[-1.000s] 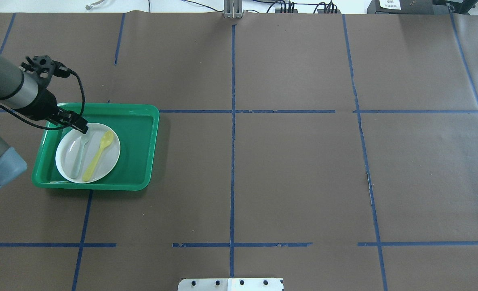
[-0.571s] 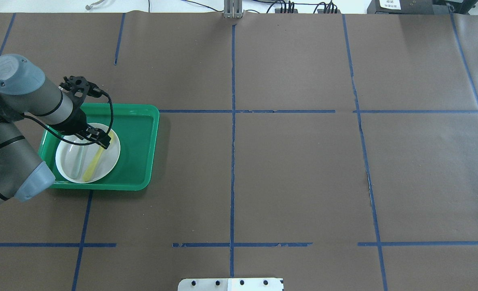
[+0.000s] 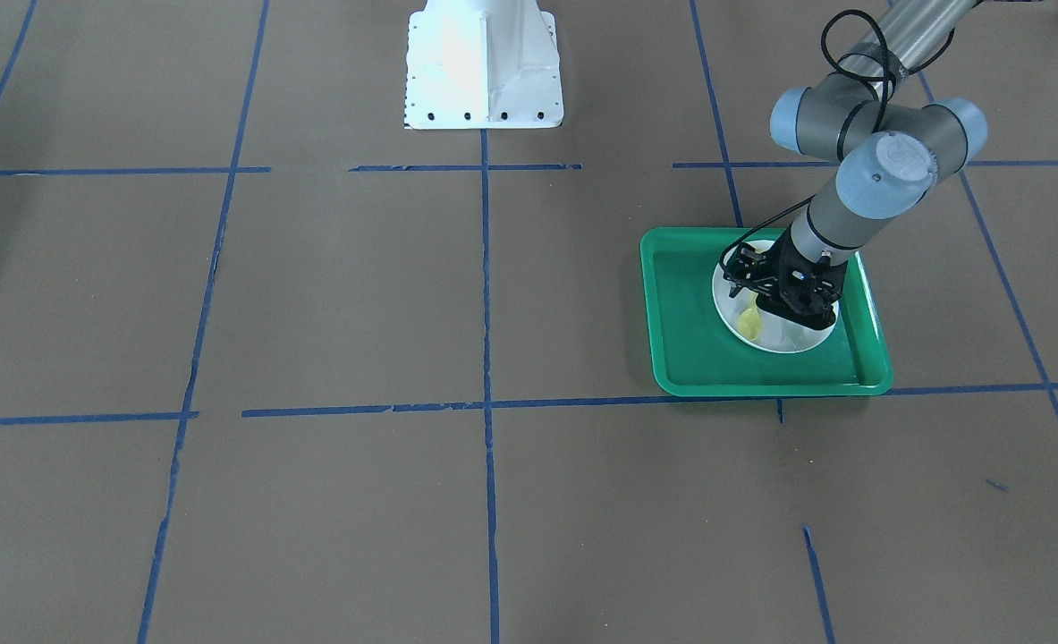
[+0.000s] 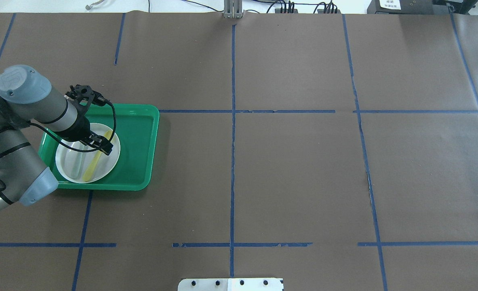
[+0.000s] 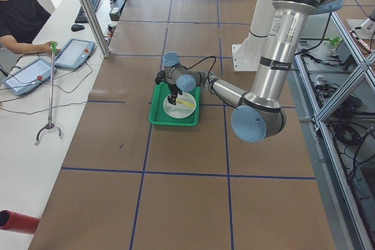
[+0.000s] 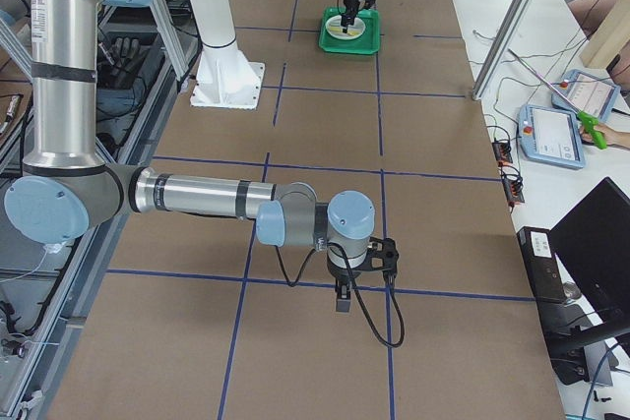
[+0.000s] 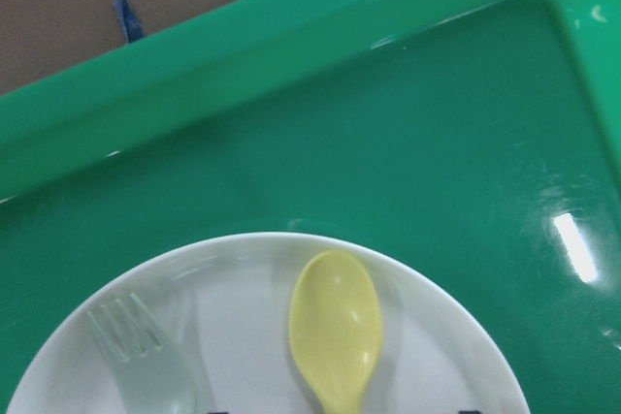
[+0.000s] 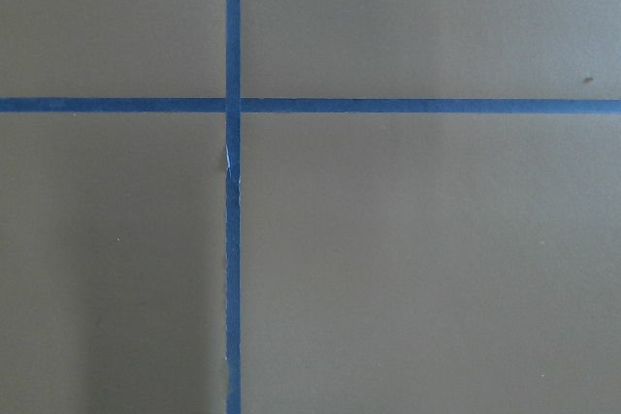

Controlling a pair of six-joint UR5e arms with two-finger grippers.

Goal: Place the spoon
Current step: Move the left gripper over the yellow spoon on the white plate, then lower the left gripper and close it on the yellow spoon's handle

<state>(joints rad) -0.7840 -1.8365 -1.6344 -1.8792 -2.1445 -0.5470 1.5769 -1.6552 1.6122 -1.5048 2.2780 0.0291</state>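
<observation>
Nearest, at the table's right end, your right gripper hangs low by a blue tape crossing, well apart from the tray, and you cannot tell whether its jaws are parted or closed. Farther off, the spoon lies on the white plate in the green tray, with its handle at the plate's 6 o'clock, its bowl toward 1 o'clock, and the fork just beside it at 9 o'clock. Your left gripper hangs over the spoon's middle, jaws apart on either side of the handle.
</observation>
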